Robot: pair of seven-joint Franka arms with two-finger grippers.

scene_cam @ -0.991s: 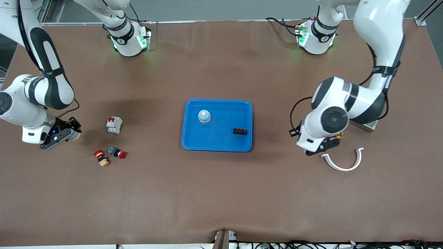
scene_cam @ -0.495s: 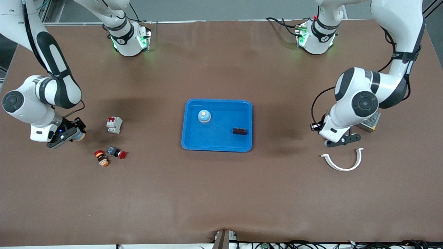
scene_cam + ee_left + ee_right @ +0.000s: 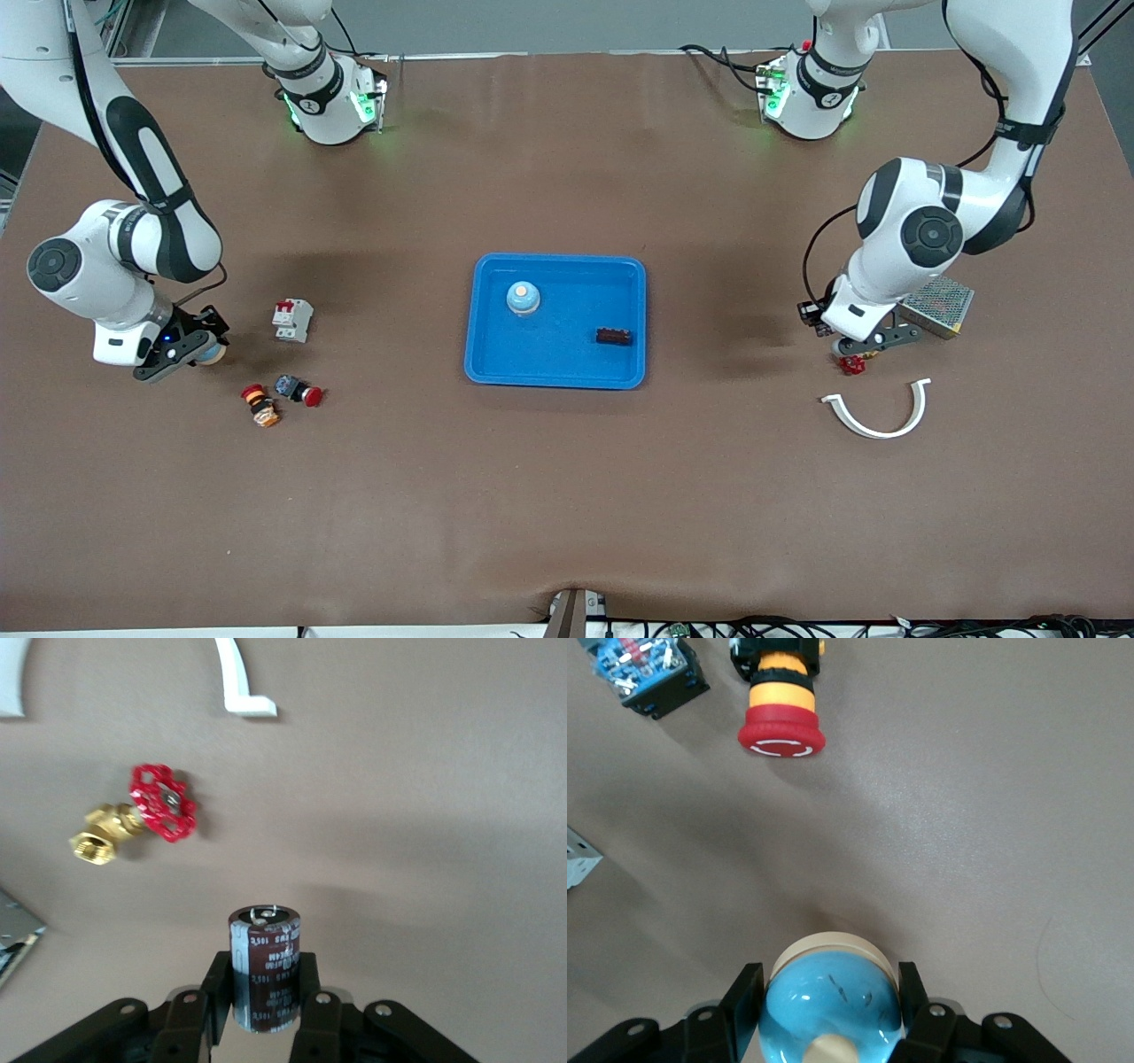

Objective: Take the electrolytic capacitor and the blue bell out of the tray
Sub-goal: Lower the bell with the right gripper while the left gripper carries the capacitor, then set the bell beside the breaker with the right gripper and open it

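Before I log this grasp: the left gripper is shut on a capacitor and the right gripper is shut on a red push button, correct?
Not quite. The right gripper is shut on a blue bell, as the right wrist view shows. The left gripper is indeed shut on the capacitor.

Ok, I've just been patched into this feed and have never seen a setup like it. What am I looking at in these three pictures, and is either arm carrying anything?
Two white robot arms share a brown table. The wide picture comes from a high camera facing them; each of the other two comes from a camera on one arm's wrist.

The left gripper is shut on a dark capacitor, above the table near a brass valve with a red handwheel, a white curved bracket and a metal mesh box.

The right gripper is shut on a light blue bell, near a red and orange push button, a second button and a white circuit breaker.

In the middle sits a blue tray already holding another blue bell and a small dark block.
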